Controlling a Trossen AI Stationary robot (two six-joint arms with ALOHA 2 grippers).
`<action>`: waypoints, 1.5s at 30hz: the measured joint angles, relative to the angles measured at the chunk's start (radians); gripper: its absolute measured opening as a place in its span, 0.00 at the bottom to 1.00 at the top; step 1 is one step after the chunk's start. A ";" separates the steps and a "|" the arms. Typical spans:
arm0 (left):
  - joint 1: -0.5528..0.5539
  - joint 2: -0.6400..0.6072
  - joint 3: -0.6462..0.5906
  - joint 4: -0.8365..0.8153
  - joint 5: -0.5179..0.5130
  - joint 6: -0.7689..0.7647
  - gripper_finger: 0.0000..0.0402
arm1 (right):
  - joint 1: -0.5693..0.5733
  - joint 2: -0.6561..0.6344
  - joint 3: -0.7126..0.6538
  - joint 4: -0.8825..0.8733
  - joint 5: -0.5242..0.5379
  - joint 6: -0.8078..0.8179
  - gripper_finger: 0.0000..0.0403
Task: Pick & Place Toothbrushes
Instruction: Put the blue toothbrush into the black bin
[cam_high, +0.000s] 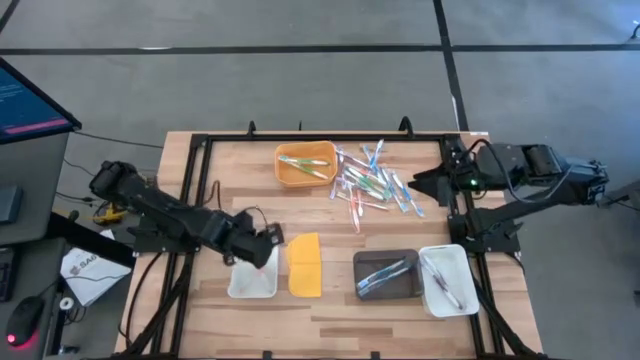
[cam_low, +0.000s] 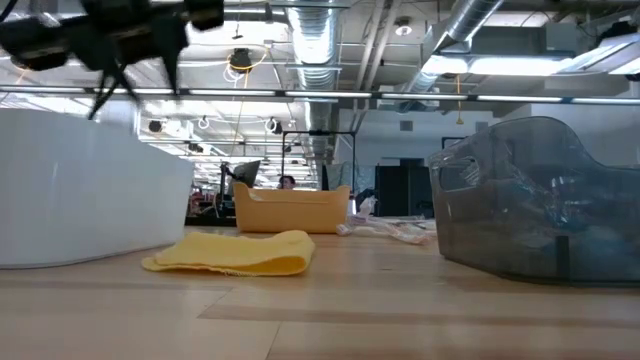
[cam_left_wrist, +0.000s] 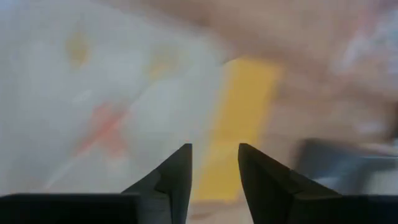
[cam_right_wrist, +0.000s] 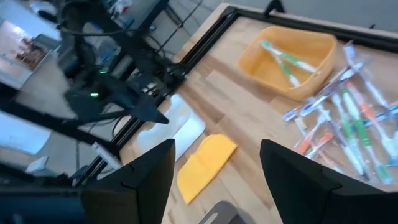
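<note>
A loose pile of toothbrushes (cam_high: 375, 183) in pink, green, blue and white lies on the table's far middle. More lie in the orange tray (cam_high: 306, 163), the dark grey tray (cam_high: 387, 275) and the right white tray (cam_high: 446, 280). My left gripper (cam_high: 272, 238) hangs open above the left white tray (cam_high: 252, 278), nothing between its fingers (cam_left_wrist: 214, 155). A blurred pink-orange toothbrush (cam_left_wrist: 102, 127) lies in that tray. My right gripper (cam_high: 420, 185) waits open and raised at the table's right edge, near the pile (cam_right_wrist: 348, 118).
A folded yellow cloth (cam_high: 305, 265) lies on the wood between the left white tray and the dark grey tray. A black frame (cam_high: 200, 140) runs around the table. Bare wood shows along the near edge (cam_high: 340, 330).
</note>
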 joint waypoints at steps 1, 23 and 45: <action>0.000 -0.015 0.000 0.017 -0.067 0.015 0.30 | -0.014 0.002 0.000 0.000 0.001 0.000 0.58; 0.335 -0.091 -0.001 0.479 -0.303 1.003 0.29 | -0.243 0.193 0.000 0.148 -0.006 -0.024 0.58; 0.525 -0.090 -0.026 0.617 0.227 1.462 0.29 | -0.422 0.181 0.000 -0.185 0.022 -0.469 0.58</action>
